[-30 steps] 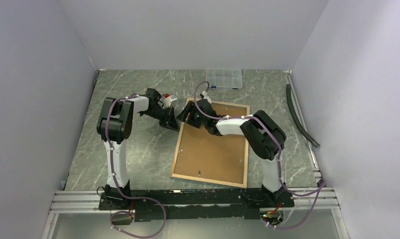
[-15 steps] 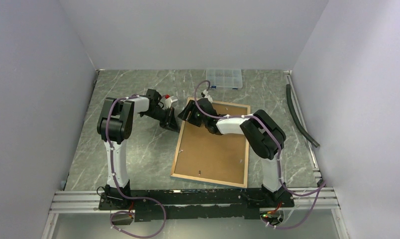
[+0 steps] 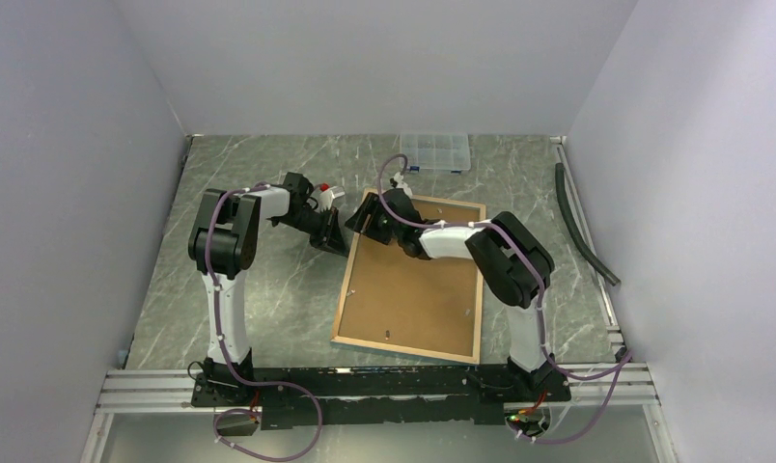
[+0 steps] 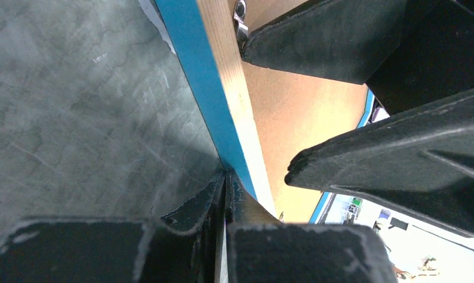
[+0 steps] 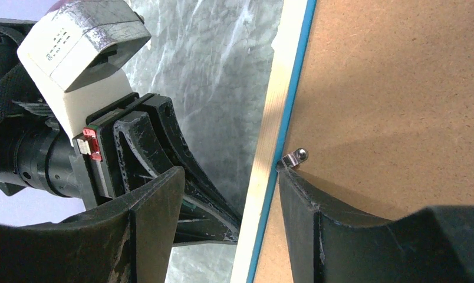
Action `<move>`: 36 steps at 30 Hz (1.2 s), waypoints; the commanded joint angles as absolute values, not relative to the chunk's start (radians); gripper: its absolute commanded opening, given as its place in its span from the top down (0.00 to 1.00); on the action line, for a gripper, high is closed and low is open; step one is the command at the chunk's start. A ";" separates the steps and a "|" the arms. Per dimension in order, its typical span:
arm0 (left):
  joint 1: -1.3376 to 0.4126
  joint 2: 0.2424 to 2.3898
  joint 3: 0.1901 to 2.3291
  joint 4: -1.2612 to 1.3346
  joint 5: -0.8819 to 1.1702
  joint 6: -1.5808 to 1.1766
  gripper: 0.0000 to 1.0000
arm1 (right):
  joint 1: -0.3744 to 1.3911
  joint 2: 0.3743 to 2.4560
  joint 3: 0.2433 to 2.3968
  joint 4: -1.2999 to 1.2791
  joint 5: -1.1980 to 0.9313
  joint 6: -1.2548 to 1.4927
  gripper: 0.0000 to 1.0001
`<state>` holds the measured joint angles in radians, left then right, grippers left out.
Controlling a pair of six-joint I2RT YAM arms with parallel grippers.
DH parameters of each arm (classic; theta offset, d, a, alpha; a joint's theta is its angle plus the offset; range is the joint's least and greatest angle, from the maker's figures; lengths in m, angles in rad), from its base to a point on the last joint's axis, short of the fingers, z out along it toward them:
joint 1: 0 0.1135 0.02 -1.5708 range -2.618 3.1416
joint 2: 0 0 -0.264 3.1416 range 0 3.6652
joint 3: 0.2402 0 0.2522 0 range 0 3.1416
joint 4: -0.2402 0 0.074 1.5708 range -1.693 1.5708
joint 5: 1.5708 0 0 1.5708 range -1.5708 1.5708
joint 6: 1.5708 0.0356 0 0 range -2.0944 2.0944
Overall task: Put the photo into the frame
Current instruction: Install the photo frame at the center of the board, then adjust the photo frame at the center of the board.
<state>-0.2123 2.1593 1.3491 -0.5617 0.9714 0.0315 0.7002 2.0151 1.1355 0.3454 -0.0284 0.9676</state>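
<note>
1. The frame is lying back-up at the middle of the table.
2. The left hand is resting closed tight against its 10 o'clock edge.
3. The right hand is straddling that edge, half open, gripping nothing.

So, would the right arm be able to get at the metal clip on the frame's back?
Probably yes: the right hand is open, one finger beside the clip on the frame, nothing between.
</note>
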 commanded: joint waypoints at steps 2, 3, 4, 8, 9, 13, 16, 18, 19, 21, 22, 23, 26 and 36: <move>-0.260 2.133 1.346 -0.553 1.010 0.012 0.92 | 0.694 2.067 1.189 0.317 -0.025 0.954 0.37; -0.263 2.135 1.346 -0.552 1.010 0.010 0.92 | 0.694 2.071 1.192 0.320 -0.028 0.957 0.37; -0.264 2.137 1.346 -0.552 1.011 0.011 0.92 | 0.693 2.073 1.194 0.319 -0.029 0.957 0.37; -0.265 2.138 1.343 -0.555 1.010 0.018 0.92 | 0.695 2.062 1.180 0.321 -0.008 0.955 0.38; -0.265 2.138 1.341 -0.555 1.009 0.018 0.92 | 0.693 2.062 1.178 0.321 -0.004 0.952 0.38; -0.265 2.126 1.348 -0.578 1.011 0.026 0.92 | 0.695 2.068 1.204 0.325 -0.028 0.933 0.38; -0.226 2.088 1.377 -0.650 1.009 0.060 0.88 | 0.696 2.002 1.209 0.303 -0.064 0.902 0.32; -0.184 2.053 1.393 -0.687 1.004 0.085 0.82 | 0.690 1.927 1.194 0.268 -0.083 0.876 0.25; -0.161 2.038 1.403 -0.716 0.999 0.108 0.78 | 0.688 1.882 1.184 0.240 -0.085 0.858 0.22; -0.124 2.010 1.428 -0.786 0.987 0.169 0.72 | 0.680 1.786 1.155 0.166 -0.064 0.819 0.18; -0.108 2.000 1.441 -0.827 0.980 0.201 0.69 | 0.674 1.739 1.141 0.112 -0.039 0.802 0.17; -0.092 1.992 1.448 -0.862 0.973 0.232 0.65 | 0.663 1.689 1.127 0.058 -0.011 0.791 0.16; -0.071 1.970 1.452 -0.939 0.944 0.288 0.57 | 0.586 1.529 1.051 -0.103 0.101 0.765 0.10; -0.213 1.913 1.355 -0.858 0.771 0.393 0.48 | 0.240 1.265 0.809 -0.318 0.204 0.742 0.00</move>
